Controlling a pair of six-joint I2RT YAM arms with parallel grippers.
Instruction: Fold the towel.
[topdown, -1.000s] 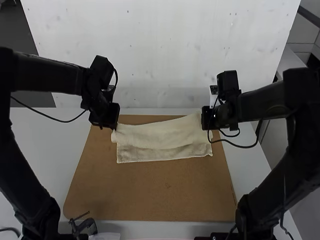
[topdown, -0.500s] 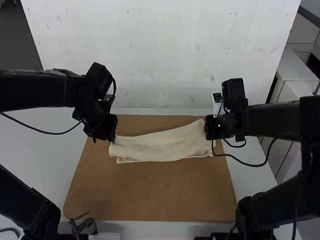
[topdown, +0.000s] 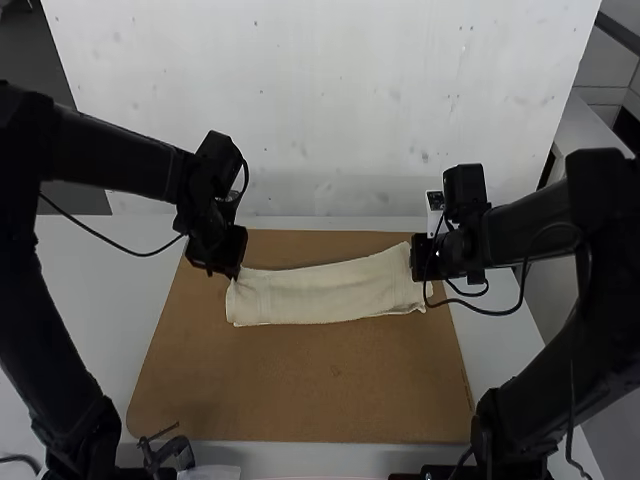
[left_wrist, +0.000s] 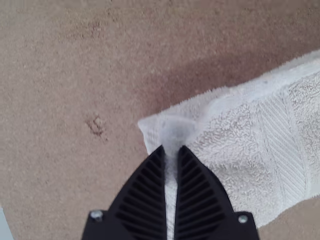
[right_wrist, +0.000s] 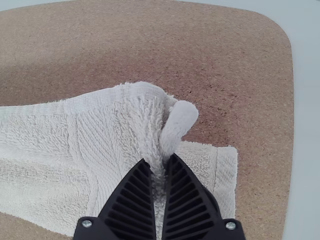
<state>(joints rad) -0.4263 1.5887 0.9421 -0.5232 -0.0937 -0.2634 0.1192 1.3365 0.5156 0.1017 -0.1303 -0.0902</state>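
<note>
Both the left gripper (topdown: 230, 270) and the right gripper (topdown: 418, 270) have moved toward the arm bases, bringing the towel's (topdown: 330, 292) upper layer over the strip bared before. Each pinches an opposite end. Folded, with lower cloth peeking out at the right gripper, it lies on the board's (topdown: 300, 385) far half, atop the table (topdown: 90, 290).

High view: white upright panel with scattered dark specks (topdown: 330, 100), behind the table | plain dark grey surface (topdown: 40, 60), left | light grey panelling with dark seams (topdown: 604, 82), right | pale grey-white tabletop (topdown: 125, 285) | brown, round-cornered board (topdown: 300, 390), lying flat | both wrist views: soft-edged shadows on board
</note>
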